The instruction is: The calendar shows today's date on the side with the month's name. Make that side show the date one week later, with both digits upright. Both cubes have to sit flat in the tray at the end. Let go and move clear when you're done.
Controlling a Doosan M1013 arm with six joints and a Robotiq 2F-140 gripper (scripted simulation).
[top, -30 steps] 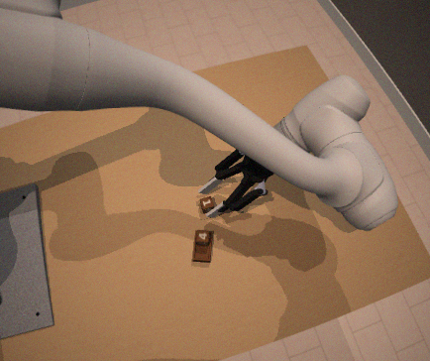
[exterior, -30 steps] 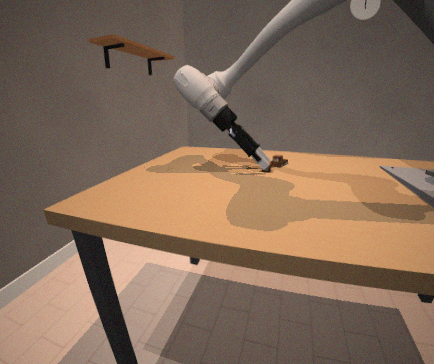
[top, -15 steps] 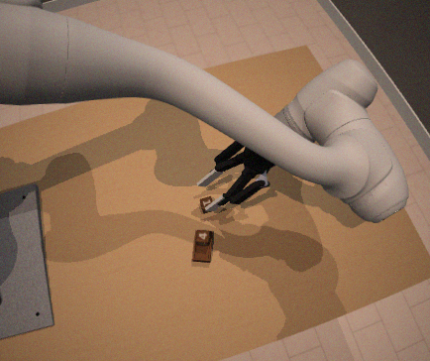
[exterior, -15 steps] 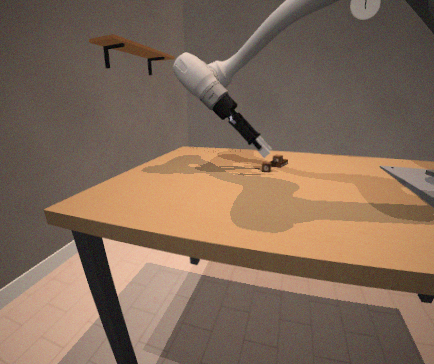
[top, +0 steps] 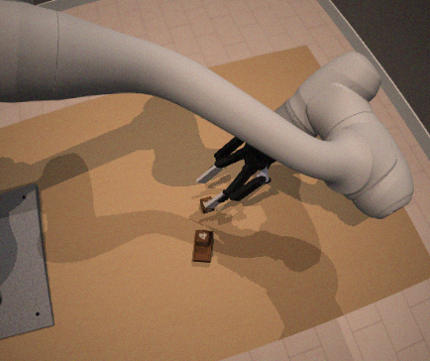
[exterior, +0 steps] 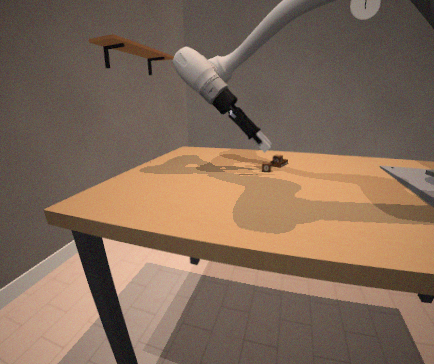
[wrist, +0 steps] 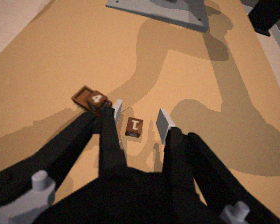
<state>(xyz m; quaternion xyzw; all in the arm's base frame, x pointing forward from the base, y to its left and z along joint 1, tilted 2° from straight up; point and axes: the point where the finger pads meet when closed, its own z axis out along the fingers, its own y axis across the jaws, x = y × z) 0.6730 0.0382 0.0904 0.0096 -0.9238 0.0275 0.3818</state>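
Across the room stands a big wood desk [top: 124,307] [exterior: 175,250] [wrist: 77,50], with wide dark shadows on its top. Over it reaches a long, pale arm [top: 213,94] [exterior: 255,40], bent near its far end. A flat gray plate [top: 30,248] [exterior: 405,180] [wrist: 142,11] sits on the desk, under the arm's foot. On the wall is a brown shelf [exterior: 130,45] with black brackets. The black tool [top: 204,193] [exterior: 265,145] [wrist: 139,111] hangs at a slant above the desk. Its two pale tips are part way open, with a gap between them, and it has hold of nothing. Near it, the little brown tray [top: 202,254] [exterior: 284,162] [wrist: 83,93] rests on the desk. The cube with a 4 on top [top: 203,236] [exterior: 277,159] [wrist: 97,99] is in the tray, at the end nearer the other cube. That other one, the cube with a 1 on top [top: 203,204] [exterior: 266,168] [wrist: 134,127], is out of the tray and sits on the desk, lower than the tips. I cannot tell which side has the month's name
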